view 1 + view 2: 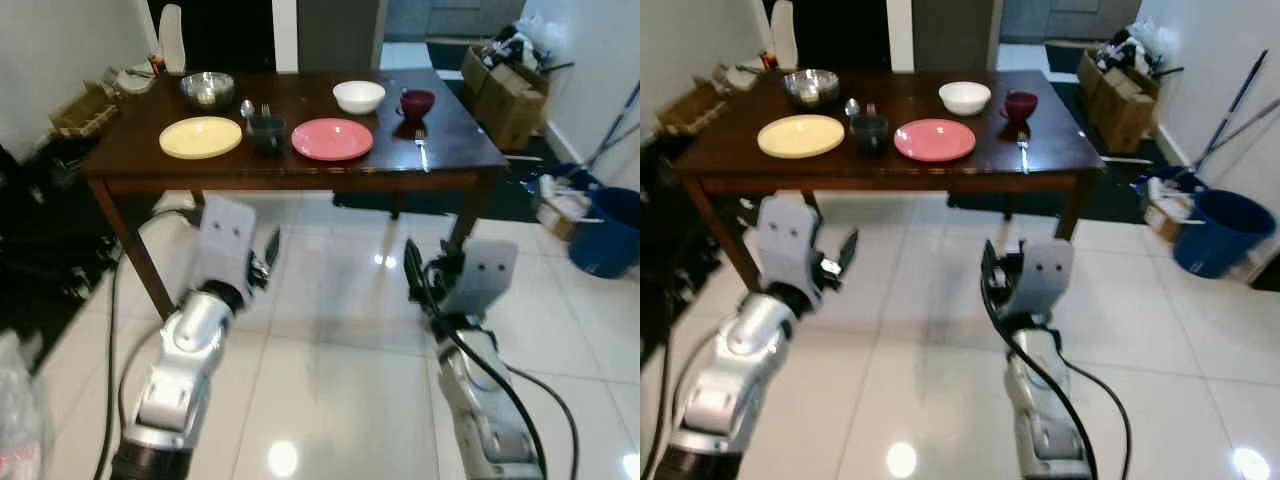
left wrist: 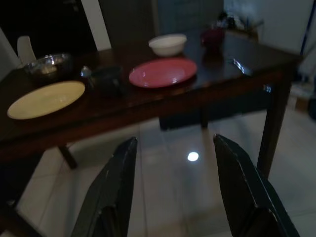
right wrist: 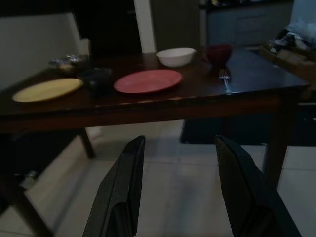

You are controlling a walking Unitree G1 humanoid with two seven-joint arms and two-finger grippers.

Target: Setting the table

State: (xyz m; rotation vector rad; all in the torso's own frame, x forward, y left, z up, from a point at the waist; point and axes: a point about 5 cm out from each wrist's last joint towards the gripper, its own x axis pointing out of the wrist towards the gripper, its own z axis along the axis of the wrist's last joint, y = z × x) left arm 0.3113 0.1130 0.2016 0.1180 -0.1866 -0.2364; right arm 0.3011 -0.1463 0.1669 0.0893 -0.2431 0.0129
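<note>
A dark wooden table stands ahead of me. On it lie a yellow plate, a pink plate, a white bowl, a dark red bowl, a steel bowl, a dark cup and a fork. A spoon lies behind the cup. My left gripper is open and empty, raised in front of the table's near edge. My right gripper is likewise open and empty, short of the table.
Cardboard boxes stand to the right of the table, and a blue bucket with mop handles sits further right. A basket sits off to the left of the table. Glossy white tile floor lies between me and the table.
</note>
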